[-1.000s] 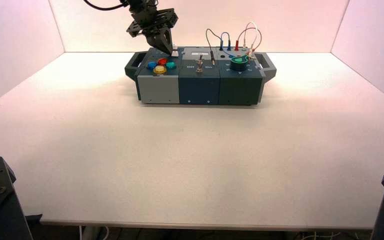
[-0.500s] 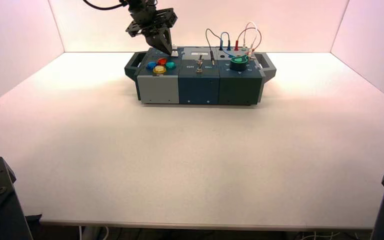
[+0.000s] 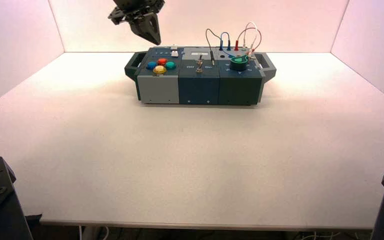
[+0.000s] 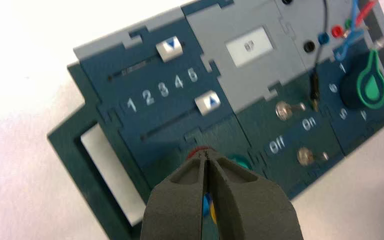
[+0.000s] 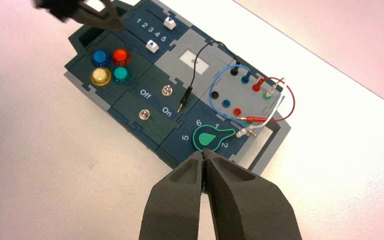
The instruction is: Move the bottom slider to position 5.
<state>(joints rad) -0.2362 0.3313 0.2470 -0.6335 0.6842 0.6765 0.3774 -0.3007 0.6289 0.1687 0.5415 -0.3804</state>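
above the box's left end [image 3: 158, 90], the left gripper [image 4: 206, 156] has lifted off from beside the sliders, clenched on nothing. the bottom slider [image 4: 207, 102] sits at the 5 end, so the task looks done; the right gripper [image 5: 203, 156] idles, also clenched, over the knob end.

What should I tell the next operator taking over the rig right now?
Left pincer: shut, holding nothing, hovering above the box's left part.
Right pincer: shut, idle above the box's right part.
Bottom slider: white, behind the coloured buttons, at the 5 end of its track.
Done: slider looks to be at 5.
Left: probably only parking the left arm.
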